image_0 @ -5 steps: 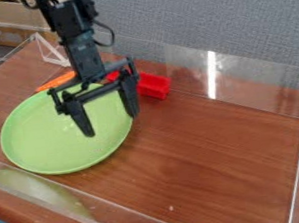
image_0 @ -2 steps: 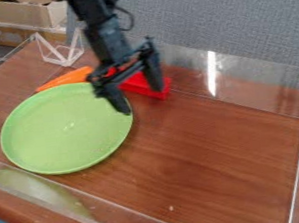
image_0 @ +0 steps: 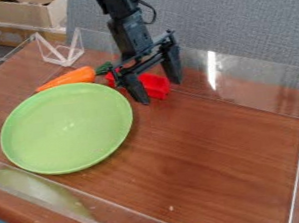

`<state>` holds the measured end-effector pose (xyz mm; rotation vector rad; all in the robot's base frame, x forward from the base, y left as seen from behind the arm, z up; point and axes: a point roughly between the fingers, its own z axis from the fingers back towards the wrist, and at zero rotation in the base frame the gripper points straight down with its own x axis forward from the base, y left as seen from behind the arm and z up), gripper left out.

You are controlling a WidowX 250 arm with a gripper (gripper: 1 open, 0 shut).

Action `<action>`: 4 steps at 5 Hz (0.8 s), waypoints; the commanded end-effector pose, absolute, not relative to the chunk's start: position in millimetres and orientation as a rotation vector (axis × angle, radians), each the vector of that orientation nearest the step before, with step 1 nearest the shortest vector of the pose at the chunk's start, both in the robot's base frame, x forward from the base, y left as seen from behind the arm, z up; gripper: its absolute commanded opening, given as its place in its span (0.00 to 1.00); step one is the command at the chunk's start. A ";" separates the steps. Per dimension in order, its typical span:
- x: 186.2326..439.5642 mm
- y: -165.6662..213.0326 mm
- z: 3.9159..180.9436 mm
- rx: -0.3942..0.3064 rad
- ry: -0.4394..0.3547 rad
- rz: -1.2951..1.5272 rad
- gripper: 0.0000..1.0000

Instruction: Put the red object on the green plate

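- Camera view: my gripper [image_0: 154,75], fingers spread, straddles the red object [image_0: 153,87] at upper centre.
- I'd lower squarely before closing; contact looks unclear.
- Green plate [image_0: 63,129] waits lower left.

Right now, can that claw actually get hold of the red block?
Probably yes. The gripper hangs open right over the red object, its fingers straddling it, with nothing covering it; the orange carrot toy lies off to one side.

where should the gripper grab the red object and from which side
Probably from above, across the narrow width near the middle of the red object. It lies flat on the table as a long bar just past the green plate, and the open gripper already straddles it; the carrot toy crowds its left end.
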<state>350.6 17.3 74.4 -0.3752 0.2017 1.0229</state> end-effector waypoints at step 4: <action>402.6 29.1 80.1 -0.372 0.045 1.193 1.00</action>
